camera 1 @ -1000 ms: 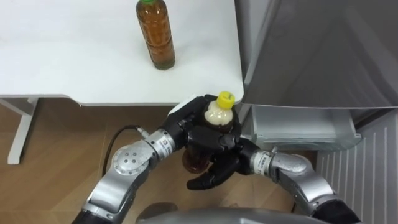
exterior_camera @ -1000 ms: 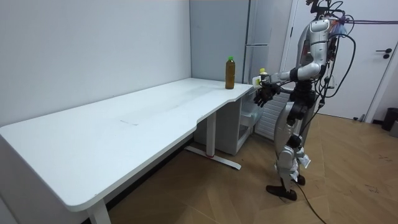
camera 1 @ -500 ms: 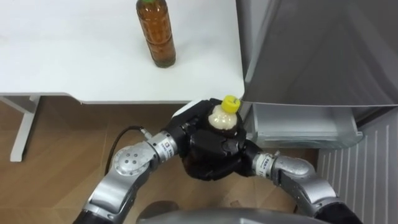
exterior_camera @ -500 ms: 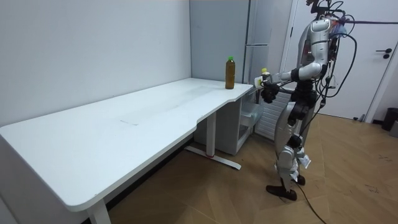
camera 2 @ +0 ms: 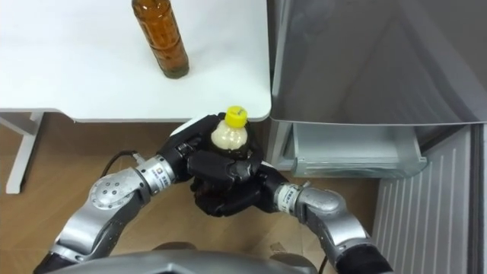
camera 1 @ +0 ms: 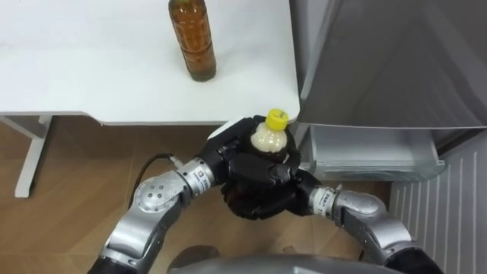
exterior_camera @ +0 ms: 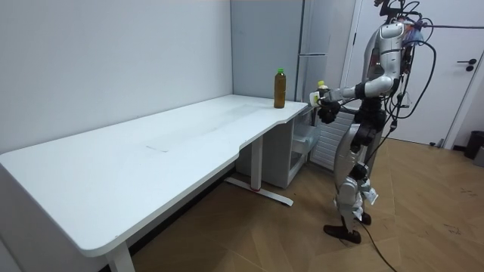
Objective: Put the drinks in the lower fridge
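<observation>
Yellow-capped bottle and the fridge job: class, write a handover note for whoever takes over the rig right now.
Left hand: fingers curled round the yellow-capped bottle.
Right hand: closing on the same bottle, lower down.
The bottle is held upright just off the white table corner, beside the fridge.
The tea bottle stands on the table.
Done: one bottle picked up.
Left: both bottles into the fridge's lower part, which looks open.
</observation>
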